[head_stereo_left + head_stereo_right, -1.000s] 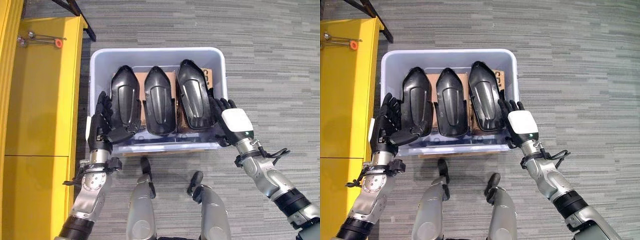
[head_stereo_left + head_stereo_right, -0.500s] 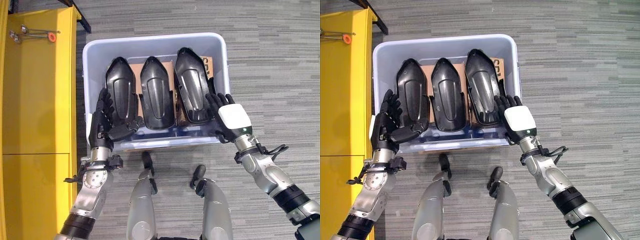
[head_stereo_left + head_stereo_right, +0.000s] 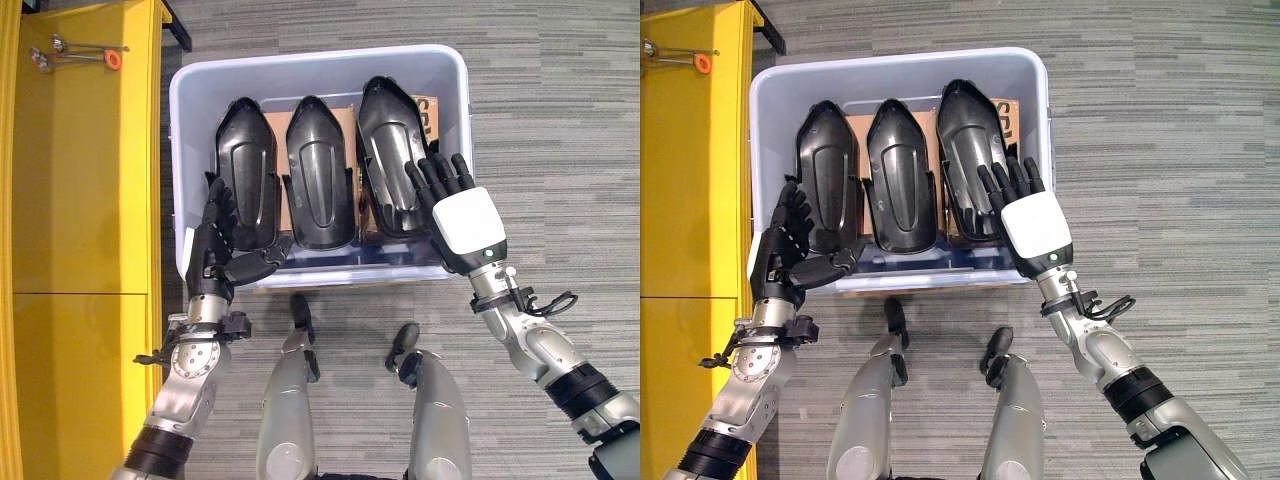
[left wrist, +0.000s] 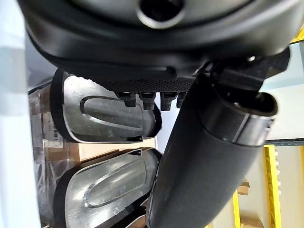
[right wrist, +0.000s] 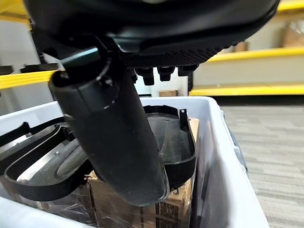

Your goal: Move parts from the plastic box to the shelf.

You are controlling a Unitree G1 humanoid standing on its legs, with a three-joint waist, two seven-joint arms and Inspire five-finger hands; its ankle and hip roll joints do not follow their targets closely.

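Grey striped carpet floor (image 3: pixel 560 120), with a yellow shelf (image 3: pixel 85 180) along the robot's left. Pale plastic box (image 3: pixel 190 90) sits on the carpet just beside the shelf. Inside it three black moulded parts lie side by side on brown cardboard (image 3: pixel 352 120): left part (image 3: pixel 250 170), middle part (image 3: pixel 318 175), right part (image 3: pixel 390 150). All three are in the box, none on the shelf. Left hand (image 3: pixel 212 255) is at the box's near left corner, fingers straight and relaxed beside the left part, thumb reaching across under that part's near end; not closed round anything. Right hand (image 3: pixel 462 225) is over the box's near right corner, fingers (image 3: pixel 437 178) spread straight over the near end of the right part, holding nothing. Small metal tool with an orange tip (image 3: pixel 85 52) lies on the far end of the shelf.
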